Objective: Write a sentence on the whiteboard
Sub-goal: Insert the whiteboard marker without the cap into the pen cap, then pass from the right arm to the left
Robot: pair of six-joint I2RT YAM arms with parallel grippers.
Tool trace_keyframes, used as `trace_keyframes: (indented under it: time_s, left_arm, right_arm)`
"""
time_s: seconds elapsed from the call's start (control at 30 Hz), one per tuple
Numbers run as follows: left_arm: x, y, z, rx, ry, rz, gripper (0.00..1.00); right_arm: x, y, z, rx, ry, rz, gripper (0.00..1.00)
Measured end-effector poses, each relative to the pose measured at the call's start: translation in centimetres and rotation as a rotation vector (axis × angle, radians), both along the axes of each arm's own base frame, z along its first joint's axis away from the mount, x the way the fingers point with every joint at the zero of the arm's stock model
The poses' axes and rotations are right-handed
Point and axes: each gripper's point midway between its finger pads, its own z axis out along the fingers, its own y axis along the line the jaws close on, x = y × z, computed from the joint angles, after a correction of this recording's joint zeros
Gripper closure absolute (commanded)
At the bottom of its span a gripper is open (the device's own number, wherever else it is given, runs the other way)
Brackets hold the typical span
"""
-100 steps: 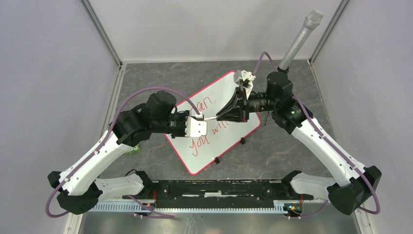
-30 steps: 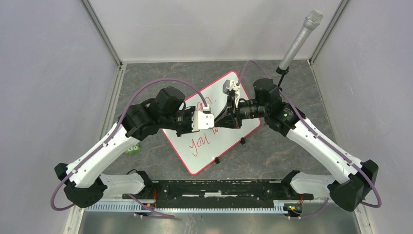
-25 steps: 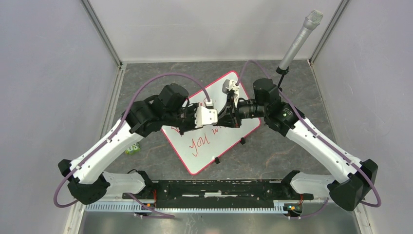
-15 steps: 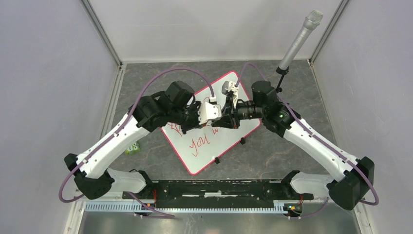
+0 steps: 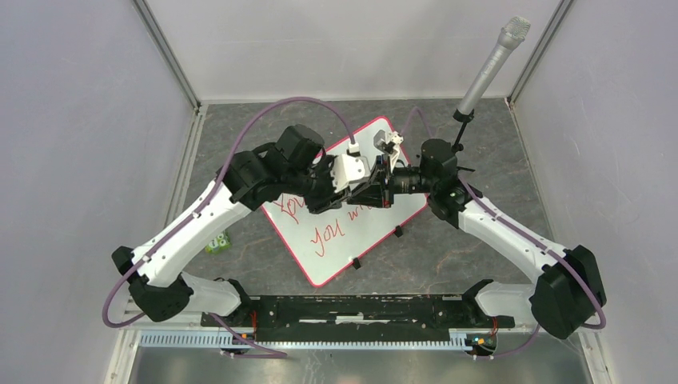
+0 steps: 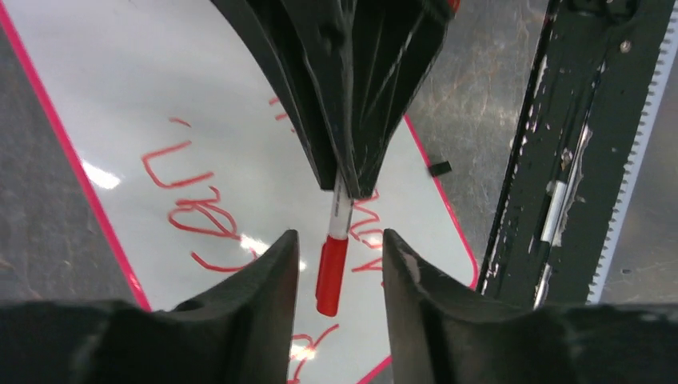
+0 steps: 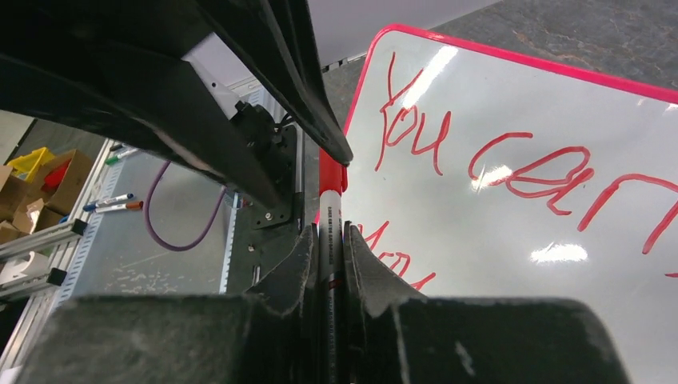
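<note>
Gripping a red marker [image 7: 331, 210], the right end effector [image 7: 329, 240]; left end effector [image 6: 339, 256] spread astride its cap [image 6: 330, 276], seemingly apart.

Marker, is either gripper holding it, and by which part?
The right gripper is shut on the marker by its white barrel. The left gripper is open, its fingers either side of the red end without touching it.

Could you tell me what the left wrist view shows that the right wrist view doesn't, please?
Left wrist only: a black clip by the whiteboard's edge, and gaps between the left gripper's open fingers and the marker's red end. Right wrist only: "You" of the sentence, and cardboard boxes. Both: the right gripper shut on the marker, the whiteboard, "can".
</note>
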Motion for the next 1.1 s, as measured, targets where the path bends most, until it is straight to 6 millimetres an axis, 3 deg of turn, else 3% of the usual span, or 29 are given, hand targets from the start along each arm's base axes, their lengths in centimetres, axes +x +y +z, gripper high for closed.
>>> trace_keyframes:
  time_s: [0.13, 0.27, 0.33, 0.43, 0.67, 0.8, 1.1]
  left_arm:
    - [1.5, -1.1, 3.7, -0.131, -0.028, 0.022, 0.37]
    - [3.6, 1.2, 5.8, -0.206, -0.053, 0.100, 0.32]
    - [3.7, 2.4, 5.6, -0.208, -0.055, 0.127, 0.28]
    - [2.1, 3.3, 4.4, -0.199, -0.037, 0.101, 0.26]
    - [1.0, 3.4, 1.2, -0.139, 0.006, 0.048, 0.27]
    - [0.6, 2.6, -0.5, -0.099, 0.040, 0.011, 0.37]
    - [-0.4, 1.7, -1.8, -0.060, 0.071, -0.038, 0.88]
  right_arm:
    - [0.4, 0.1, -0.4, 0.016, 0.018, -0.014, 1.00]
    - [1.0, -0.3, -0.1, 0.030, 0.021, -0.035, 1.00]
    - [1.1, -0.3, 0.0, 0.037, 0.023, -0.039, 1.00]
    - [0.9, -0.3, 0.0, 0.047, 0.042, -0.034, 1.00]
    - [-0.3, 0.0, 0.2, 0.056, 0.086, 0.005, 1.00]
    - [-0.8, 0.1, 0.6, 0.063, 0.091, 0.021, 1.00]
    - [-1.2, 0.3, 1.0, 0.072, 0.104, 0.031, 1.00]
